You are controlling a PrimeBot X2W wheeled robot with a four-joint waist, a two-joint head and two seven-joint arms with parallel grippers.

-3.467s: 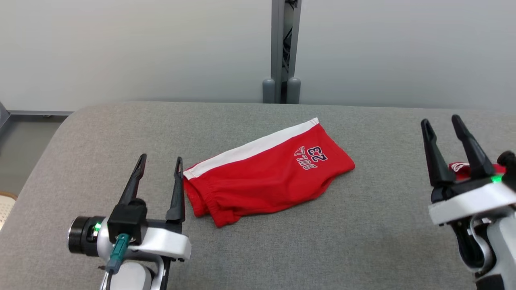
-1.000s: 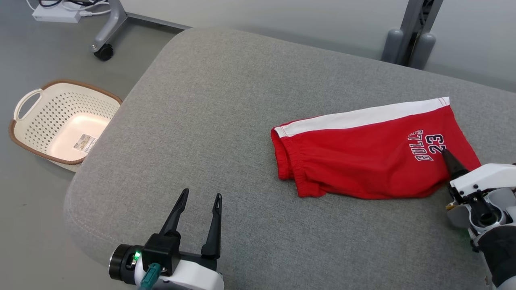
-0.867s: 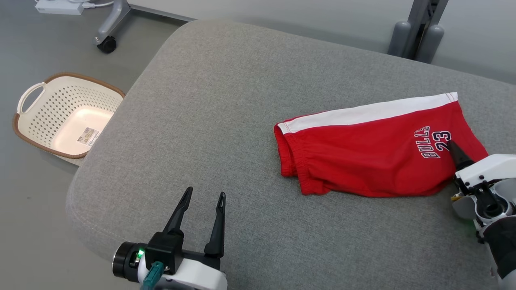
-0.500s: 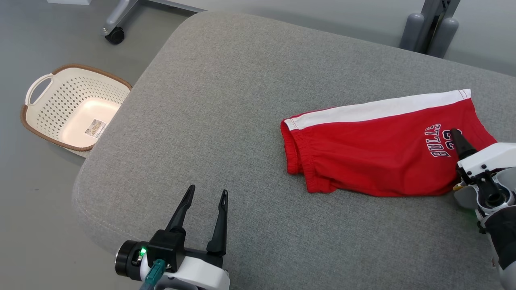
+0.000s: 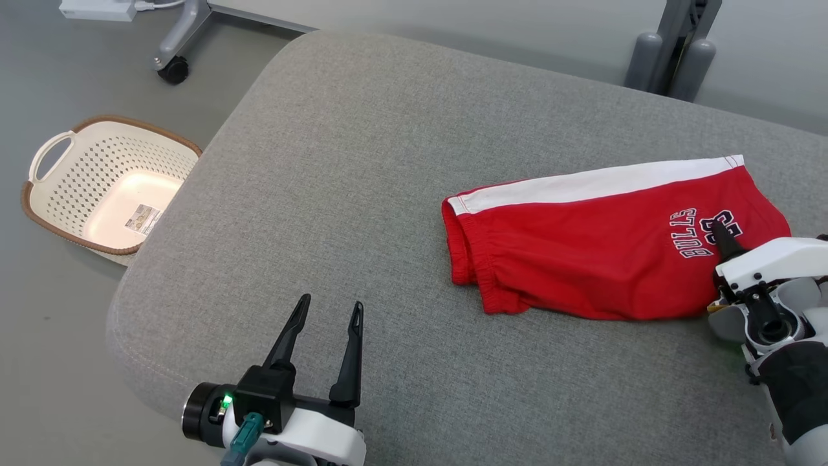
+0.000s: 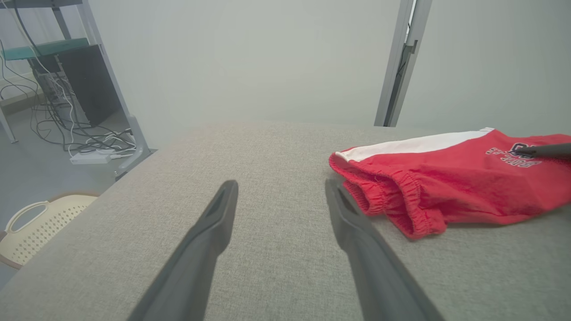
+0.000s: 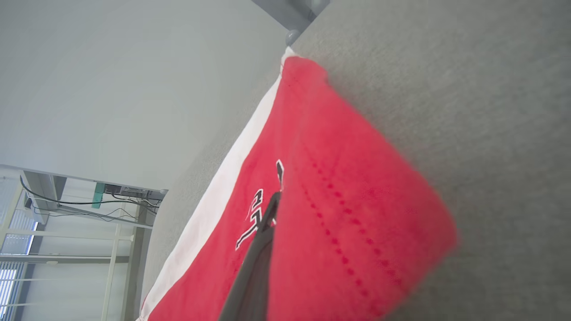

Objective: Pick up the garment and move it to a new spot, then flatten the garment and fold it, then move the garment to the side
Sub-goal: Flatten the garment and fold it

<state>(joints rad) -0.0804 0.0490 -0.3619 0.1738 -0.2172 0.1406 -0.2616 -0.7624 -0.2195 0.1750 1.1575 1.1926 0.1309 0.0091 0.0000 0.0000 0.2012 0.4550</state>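
Note:
The garment (image 5: 582, 259) is a pair of red shorts with a white side stripe and a "BULLS 23" print, folded and lying on the grey cushion (image 5: 356, 162). My right gripper (image 5: 717, 233) is at its right end by the print, shut on the cloth. In the right wrist view one dark finger lies on top of the red fabric (image 7: 334, 200), and the other is hidden beneath it. My left gripper (image 5: 330, 304) stands open near the cushion's front edge, left of the waistband (image 6: 392, 196), with nothing between its fingers. The right finger (image 6: 542, 150) also shows over the print.
A cream perforated basket (image 5: 65, 188) with a brown rim sits on the floor left of the cushion. A grey post (image 5: 673, 52) stands behind the cushion. A wheeled stand leg (image 5: 171, 65) and cables are at the far left.
My right gripper has shut on the shorts' right end by the print. The head camera has shifted a lot. The left gripper stays open but has moved down and sideways.

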